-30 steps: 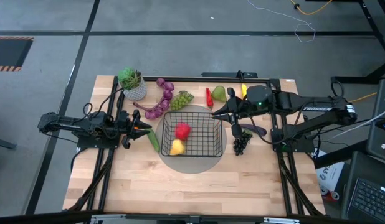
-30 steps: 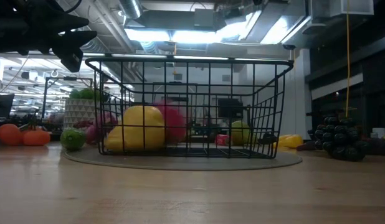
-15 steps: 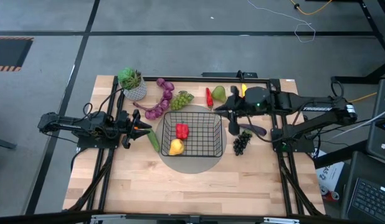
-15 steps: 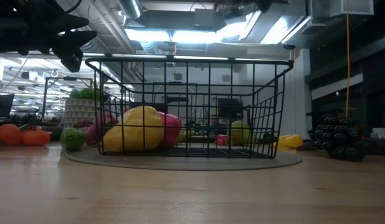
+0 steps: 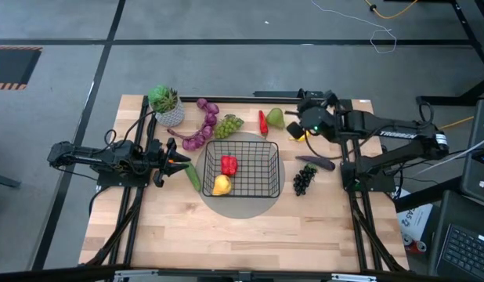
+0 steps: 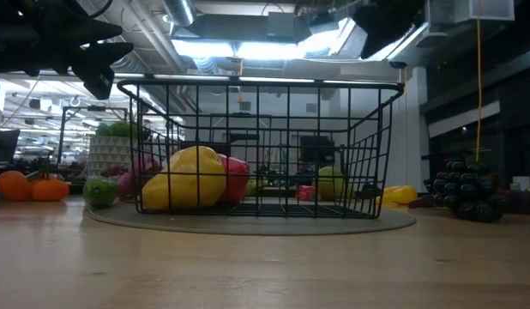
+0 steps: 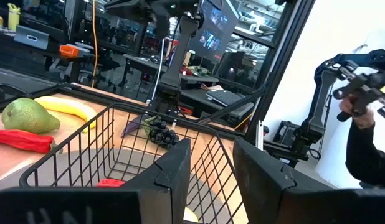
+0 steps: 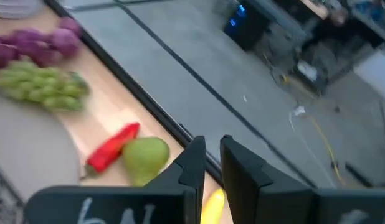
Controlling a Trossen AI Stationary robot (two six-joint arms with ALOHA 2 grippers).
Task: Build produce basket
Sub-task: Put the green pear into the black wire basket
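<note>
Hovering above the banana (image 5: pixel 305 114), the right fingers (image 8: pixel 208 155) stand narrowly parted, holding nothing.

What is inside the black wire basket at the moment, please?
Inside the basket lie a red pepper and a yellow fruit, touching. In the low view the yellow fruit covers most of the pepper.
</note>
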